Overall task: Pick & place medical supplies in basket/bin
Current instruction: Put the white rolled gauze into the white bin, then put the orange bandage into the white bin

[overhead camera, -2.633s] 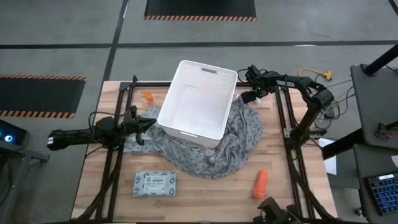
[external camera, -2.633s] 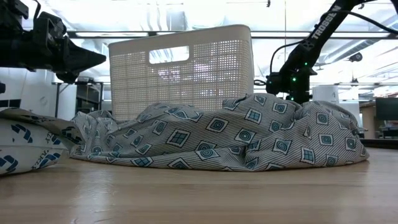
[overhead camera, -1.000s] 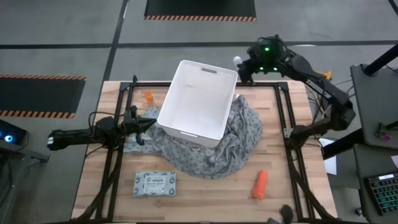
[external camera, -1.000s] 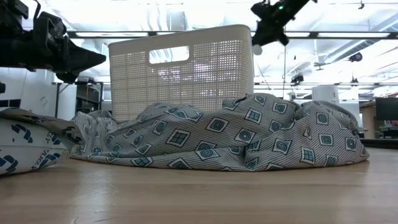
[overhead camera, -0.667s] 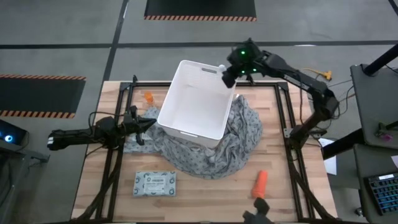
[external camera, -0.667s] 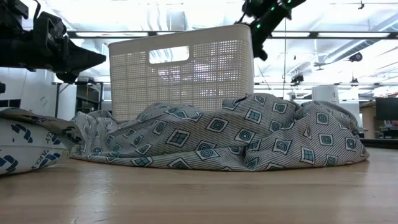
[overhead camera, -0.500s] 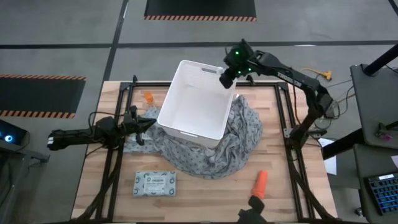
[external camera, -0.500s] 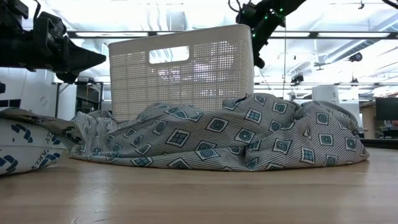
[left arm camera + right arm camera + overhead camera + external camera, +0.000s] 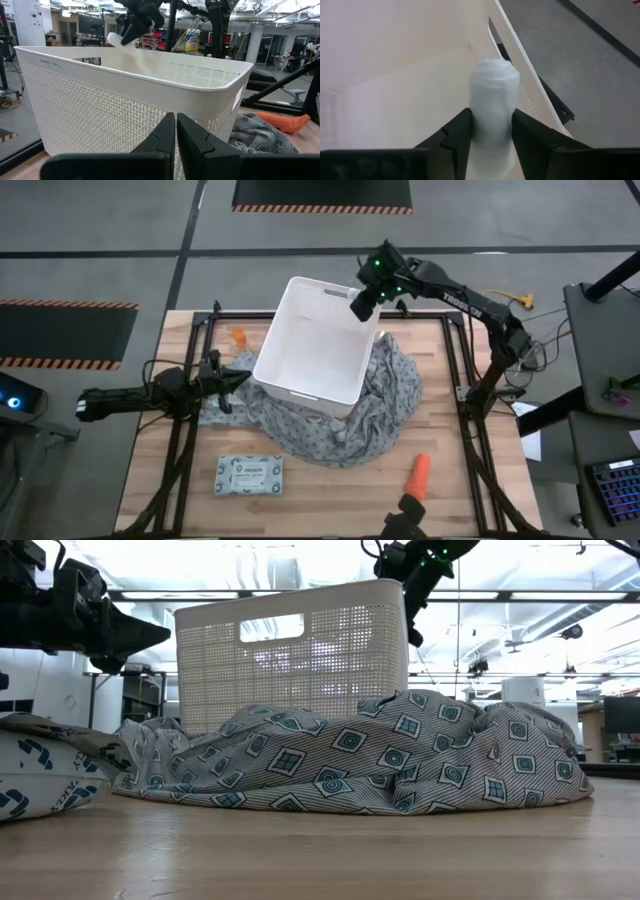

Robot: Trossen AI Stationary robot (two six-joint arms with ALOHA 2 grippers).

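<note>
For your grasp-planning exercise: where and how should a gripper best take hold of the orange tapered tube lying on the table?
Probably across the middle of the orange tapered tube, coming straight down from above. It lies flat on bare wooden table, clear of the patterned cloth, so fingers can close across its narrow width.

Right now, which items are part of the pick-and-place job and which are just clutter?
Job: white tub; white oblong piece held by right gripper over tub; orange tube; orange bottle; printed packet.
Lying about: patterned cloth; left gripper idle beside the tub.
</note>
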